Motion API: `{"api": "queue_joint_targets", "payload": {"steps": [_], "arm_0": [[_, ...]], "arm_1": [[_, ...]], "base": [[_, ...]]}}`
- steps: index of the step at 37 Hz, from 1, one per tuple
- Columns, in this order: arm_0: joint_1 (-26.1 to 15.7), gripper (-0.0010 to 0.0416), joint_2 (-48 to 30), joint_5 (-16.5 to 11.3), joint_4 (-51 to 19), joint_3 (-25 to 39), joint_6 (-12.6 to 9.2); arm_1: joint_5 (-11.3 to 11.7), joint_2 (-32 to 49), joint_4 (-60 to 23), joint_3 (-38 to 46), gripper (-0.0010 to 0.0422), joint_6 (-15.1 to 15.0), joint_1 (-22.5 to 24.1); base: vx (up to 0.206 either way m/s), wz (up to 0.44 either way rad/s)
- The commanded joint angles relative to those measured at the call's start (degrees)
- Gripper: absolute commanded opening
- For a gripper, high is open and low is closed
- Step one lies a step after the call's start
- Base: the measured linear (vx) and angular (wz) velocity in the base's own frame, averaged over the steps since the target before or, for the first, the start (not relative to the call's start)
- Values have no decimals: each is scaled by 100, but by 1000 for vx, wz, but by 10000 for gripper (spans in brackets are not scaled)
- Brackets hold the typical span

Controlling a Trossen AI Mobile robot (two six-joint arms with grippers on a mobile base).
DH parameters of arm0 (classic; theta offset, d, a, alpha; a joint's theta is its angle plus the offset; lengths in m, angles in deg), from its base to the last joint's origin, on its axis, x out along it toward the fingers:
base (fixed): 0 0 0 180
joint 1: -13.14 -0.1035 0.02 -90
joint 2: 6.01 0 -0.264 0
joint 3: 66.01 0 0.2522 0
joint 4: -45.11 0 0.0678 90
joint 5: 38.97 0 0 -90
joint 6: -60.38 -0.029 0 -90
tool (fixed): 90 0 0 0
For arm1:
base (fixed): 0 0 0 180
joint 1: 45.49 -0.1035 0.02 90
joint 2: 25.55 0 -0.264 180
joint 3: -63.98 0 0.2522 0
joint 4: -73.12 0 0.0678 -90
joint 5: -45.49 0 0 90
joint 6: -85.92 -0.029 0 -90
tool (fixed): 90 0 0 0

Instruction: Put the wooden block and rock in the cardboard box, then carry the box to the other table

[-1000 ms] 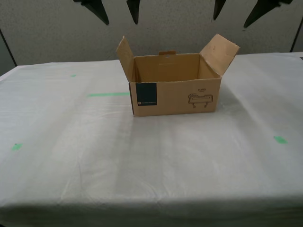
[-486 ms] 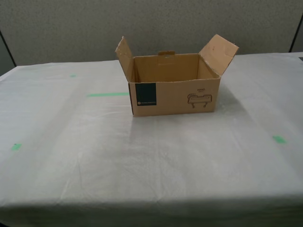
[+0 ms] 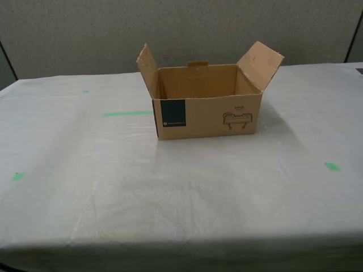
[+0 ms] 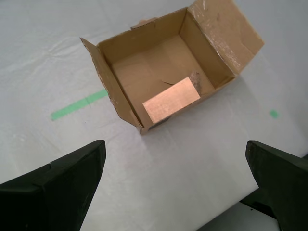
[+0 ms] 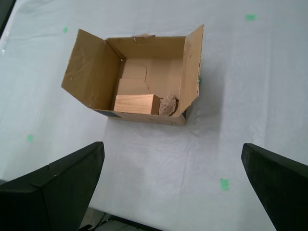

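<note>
Exterior view: cardboard box sits open on the table. Wooden block touches rock inside. My first gripper and my second gripper hover, spread, empty.

Even, soft overhead light, no glare; brown cardboard box casts faint shadow on whitish-grey covered table. Ext. view slightly soft; wrist views sharper.

brown cardboard box with dark teal label, whitish-grey table
</note>
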Motion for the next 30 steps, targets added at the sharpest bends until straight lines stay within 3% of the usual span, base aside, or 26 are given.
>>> {"api": "queue_joint_targets", "payload": {"steps": [1, 10, 20, 28, 30], "arm_0": [[-2, 398, 393, 22, 4, -192, 7], [-4, 398, 1408, 22, 22, -1163, -33], [-4, 398, 2168, 22, 522, -2277, -48], [-4, 394, 2422, 22, 1078, -3073, -50], [-4, 390, 2490, 20, 1198, -3279, -48]], "arm_1": [[26, -356, 216, -501, 398, 225, 87], [24, -1338, 761, -1803, 398, 754, 210], [24, -2052, 1604, -2951, 398, 935, 227], [37, -2159, 1930, -3593, 398, 1069, 258], [160, -2166, 2061, -3766, 398, 1069, 278]], "base": [[0, 0], [0, 0], [0, 0], [0, 0], [0, 0]]}}
